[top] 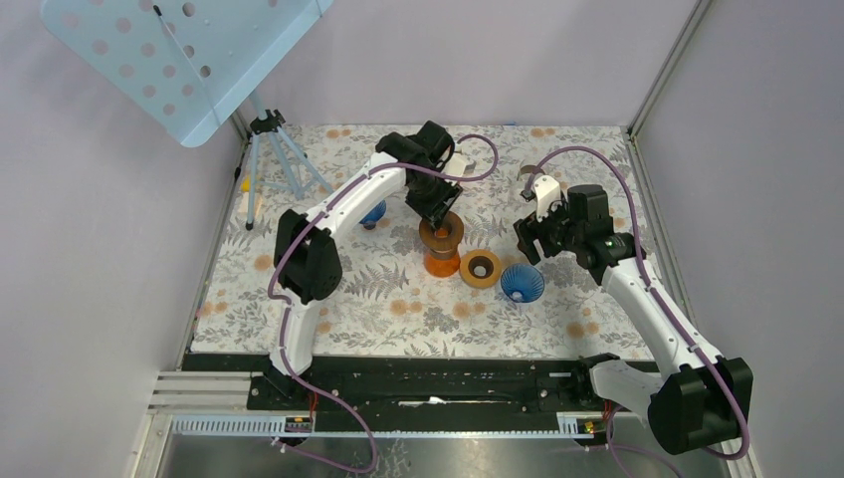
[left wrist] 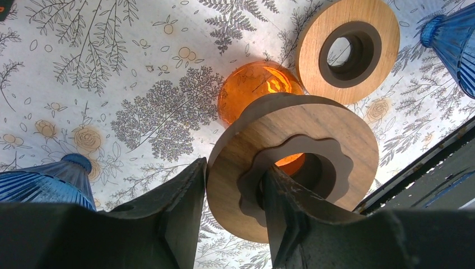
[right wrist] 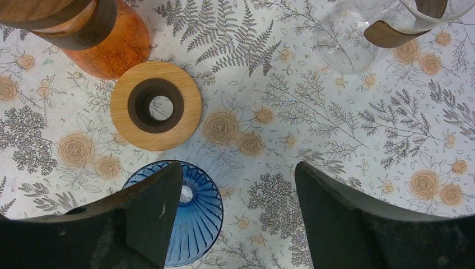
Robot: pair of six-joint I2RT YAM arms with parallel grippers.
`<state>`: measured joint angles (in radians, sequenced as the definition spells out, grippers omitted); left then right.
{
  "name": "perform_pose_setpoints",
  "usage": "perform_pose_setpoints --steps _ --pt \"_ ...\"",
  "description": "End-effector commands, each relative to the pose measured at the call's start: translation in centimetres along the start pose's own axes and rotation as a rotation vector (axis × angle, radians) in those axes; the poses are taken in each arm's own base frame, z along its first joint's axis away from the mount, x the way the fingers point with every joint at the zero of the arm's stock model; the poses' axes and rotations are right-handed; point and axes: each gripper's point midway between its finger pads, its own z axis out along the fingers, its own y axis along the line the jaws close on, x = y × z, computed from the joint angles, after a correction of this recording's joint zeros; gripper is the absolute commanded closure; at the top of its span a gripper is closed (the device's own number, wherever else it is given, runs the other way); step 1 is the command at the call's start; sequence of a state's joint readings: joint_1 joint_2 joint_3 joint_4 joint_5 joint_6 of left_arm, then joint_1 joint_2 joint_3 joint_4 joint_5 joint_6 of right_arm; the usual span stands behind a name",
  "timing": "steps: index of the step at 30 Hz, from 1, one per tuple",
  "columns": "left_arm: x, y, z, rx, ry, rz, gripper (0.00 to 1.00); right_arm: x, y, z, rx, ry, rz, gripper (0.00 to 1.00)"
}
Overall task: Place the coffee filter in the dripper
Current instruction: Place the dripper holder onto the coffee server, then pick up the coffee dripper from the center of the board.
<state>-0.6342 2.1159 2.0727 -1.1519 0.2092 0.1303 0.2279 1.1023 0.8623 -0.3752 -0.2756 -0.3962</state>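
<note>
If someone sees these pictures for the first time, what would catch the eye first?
The orange glass in the middle of the mat, with a wooden ring on top whose rim the left pincer straddles. Then the pale blue perforated board on a tripod, far left.

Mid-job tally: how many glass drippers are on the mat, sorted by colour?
Blue drippers: 2
Orange dripper: 1
Clear dripper: 1
Total: 4
</note>
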Motion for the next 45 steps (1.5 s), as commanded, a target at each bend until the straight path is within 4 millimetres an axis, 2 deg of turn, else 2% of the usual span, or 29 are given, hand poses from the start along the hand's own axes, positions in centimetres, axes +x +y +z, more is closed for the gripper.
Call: perform_pose_setpoints --steps 1,7,13,18,21,27,34,45 --pt "-0.6 -0.3 0.0 0.004 -0.029 -0.002 0.56 -0.3 -0.1 0.0 -0.001 -0.017 -0.006 0.20" --pt "-0.7 -0.3 -0.2 0.000 -0.033 -0.003 0.50 -0.1 0.0 0.1 -0.006 -0.011 -0.006 0.20" --pt "-1.9 -0.1 -1.8 -0.030 -0.083 0.007 0.30 0.2 0.6 -0.3 -0.041 0.017 -0.006 0.20" --pt "-3.5 0.0 -4.7 -0.066 -0.168 0.022 0.20 2.3 1.6 -1.2 -0.083 0.105 -0.019 0.22" --pt "-4.7 -0.1 -7.1 -0.091 -0.258 0.035 0.16 4.1 2.2 -2.0 -0.112 0.186 -0.021 0.24" --pt "-5.6 0.2 -10.6 -0.158 -0.396 0.058 0.01 7.1 3.0 -2.1 -0.158 0.305 -0.021 0.28" --pt "-5.7 0.8 -13.1 -0.217 -0.467 0.070 0.01 8.2 2.8 -0.3 -0.170 0.380 0.043 0.34" --pt "-5.2 1.0 -13.4 -0.220 -0.466 0.069 0.01 8.9 2.6 1.3 -0.196 0.444 0.082 0.50"
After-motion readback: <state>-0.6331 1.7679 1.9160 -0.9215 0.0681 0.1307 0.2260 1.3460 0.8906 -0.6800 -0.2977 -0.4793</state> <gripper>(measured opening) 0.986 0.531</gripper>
